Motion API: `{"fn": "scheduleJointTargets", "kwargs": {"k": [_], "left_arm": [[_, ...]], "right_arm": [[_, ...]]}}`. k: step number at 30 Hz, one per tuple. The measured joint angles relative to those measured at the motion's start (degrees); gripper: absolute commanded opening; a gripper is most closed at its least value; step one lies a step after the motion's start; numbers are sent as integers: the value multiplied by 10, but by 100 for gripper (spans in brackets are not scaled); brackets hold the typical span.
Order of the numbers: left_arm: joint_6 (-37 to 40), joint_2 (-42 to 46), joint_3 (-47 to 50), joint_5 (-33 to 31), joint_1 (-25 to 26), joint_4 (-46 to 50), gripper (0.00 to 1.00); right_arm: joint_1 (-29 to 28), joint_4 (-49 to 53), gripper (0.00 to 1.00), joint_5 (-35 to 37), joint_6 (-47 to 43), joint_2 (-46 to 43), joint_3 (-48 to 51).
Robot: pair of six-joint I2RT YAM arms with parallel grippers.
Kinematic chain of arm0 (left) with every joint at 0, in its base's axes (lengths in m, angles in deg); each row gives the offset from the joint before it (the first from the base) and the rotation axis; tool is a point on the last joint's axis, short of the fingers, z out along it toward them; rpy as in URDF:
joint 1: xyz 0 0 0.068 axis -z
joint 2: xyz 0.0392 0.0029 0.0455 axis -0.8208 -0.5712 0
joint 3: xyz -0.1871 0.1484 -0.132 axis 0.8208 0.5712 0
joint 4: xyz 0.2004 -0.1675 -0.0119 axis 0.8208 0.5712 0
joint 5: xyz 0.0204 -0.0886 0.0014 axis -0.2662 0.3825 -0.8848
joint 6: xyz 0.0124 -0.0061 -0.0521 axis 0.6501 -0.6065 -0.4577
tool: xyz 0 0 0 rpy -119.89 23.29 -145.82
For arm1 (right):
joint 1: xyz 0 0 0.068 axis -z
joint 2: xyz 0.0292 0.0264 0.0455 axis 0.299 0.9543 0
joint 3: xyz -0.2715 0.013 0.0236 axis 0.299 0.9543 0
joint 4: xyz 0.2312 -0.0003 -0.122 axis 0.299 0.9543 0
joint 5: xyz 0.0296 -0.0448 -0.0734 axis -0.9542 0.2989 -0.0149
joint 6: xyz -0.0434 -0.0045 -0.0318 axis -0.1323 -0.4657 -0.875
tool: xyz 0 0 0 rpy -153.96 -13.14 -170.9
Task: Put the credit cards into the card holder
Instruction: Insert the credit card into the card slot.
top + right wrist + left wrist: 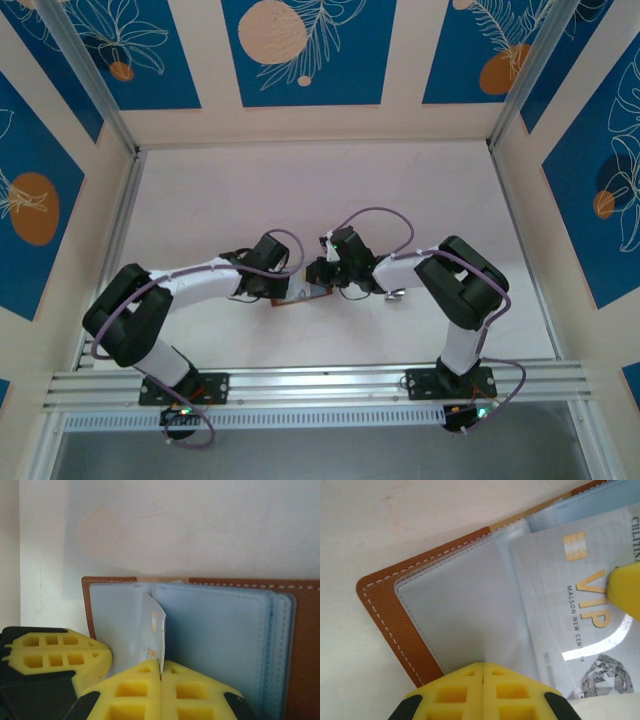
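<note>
Brown leather card holder [385, 610] lies open on the tabletop [300, 190]. The left tool [483, 680], clenched, rests on its clear pocket, probably steadying it, while the right tool [161, 680] pinches a silver credit card [154, 625] on edge, angling it toward the pocket mouth.

overhead from behind; wrist views close, seemingly both on card holder [380, 611]

Soft light, glare on credit card [570, 610]
</note>
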Motion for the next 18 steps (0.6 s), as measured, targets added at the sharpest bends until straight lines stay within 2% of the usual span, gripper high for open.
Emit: {"fn": "scheduleJointTargets", "kwargs": {"k": [8,18], "left_arm": [[0,0,0,0,0,0,0],[0,0,0,-3,0,2,0]], "right_arm": [[0,-7,0,-9,-1,5,-2],[-3,-6,0,-47,-9,55,-54]]}}
